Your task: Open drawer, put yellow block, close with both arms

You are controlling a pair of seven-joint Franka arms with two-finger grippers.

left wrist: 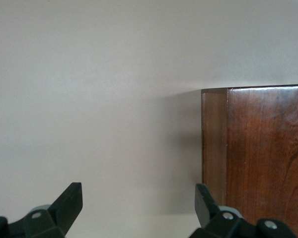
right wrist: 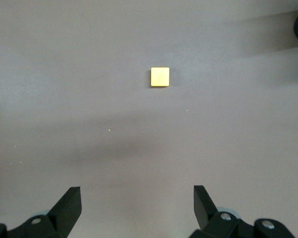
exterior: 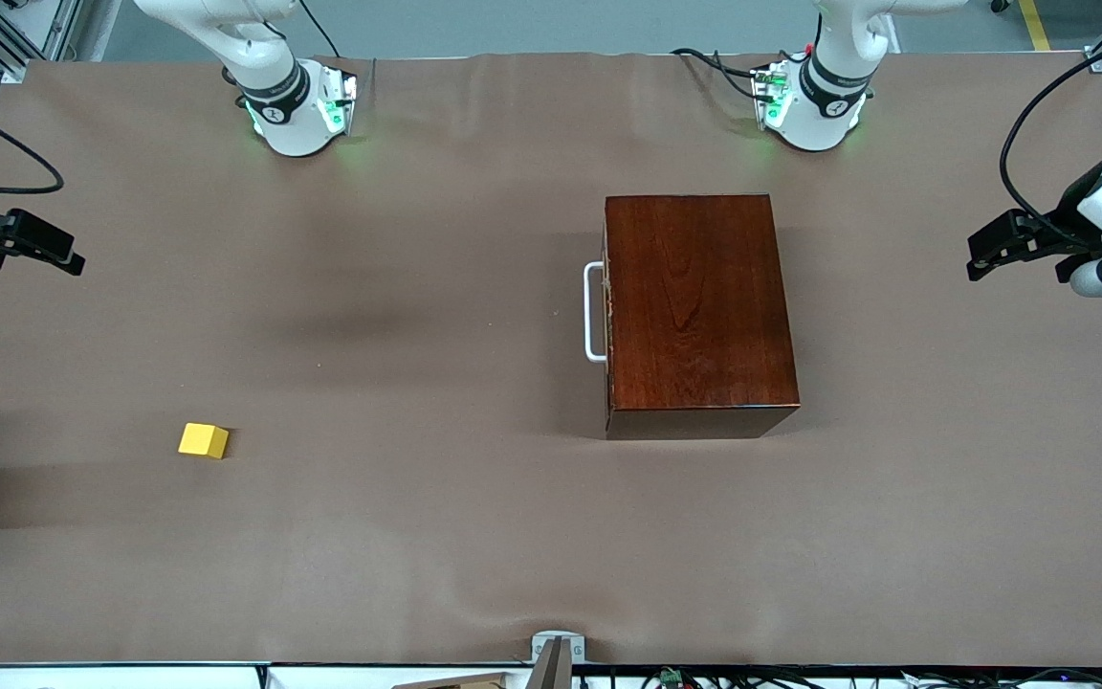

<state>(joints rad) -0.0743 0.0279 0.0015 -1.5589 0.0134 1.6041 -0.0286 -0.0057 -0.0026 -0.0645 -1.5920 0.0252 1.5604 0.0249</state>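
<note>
The left gripper (left wrist: 139,208) has its jaws wide apart and holds nothing. It hangs in the air over the left arm's end of the desk (exterior: 474,536), just past the end of the wooden box (exterior: 699,311) that has no handle. In the left wrist view one corner of the box sits right by one black finger (left wrist: 204,201).

The right gripper (right wrist: 137,208) has its jaws wide apart too, and they are empty. It hangs over the right arm's end of the desk. Its wrist view looks down on the yellow block (right wrist: 160,77).

The yellow block (exterior: 203,440) lies flat on the desk, alone, well apart from the box and nearer to the front camera than the box's middle. The drawer (exterior: 607,316) is shut tight in the box. Its white handle (exterior: 593,312) faces the right arm's end of the desk.

It looks like the job has not really begun. The first step is to open the drawer. I think one gripper must go down to the white handle, close on it, and pull it straight out toward the right arm's end. The other arm may need to steady the box so it does not slide.

I can see no words, labels or brand names to read on the box, the block or the desk.
</note>
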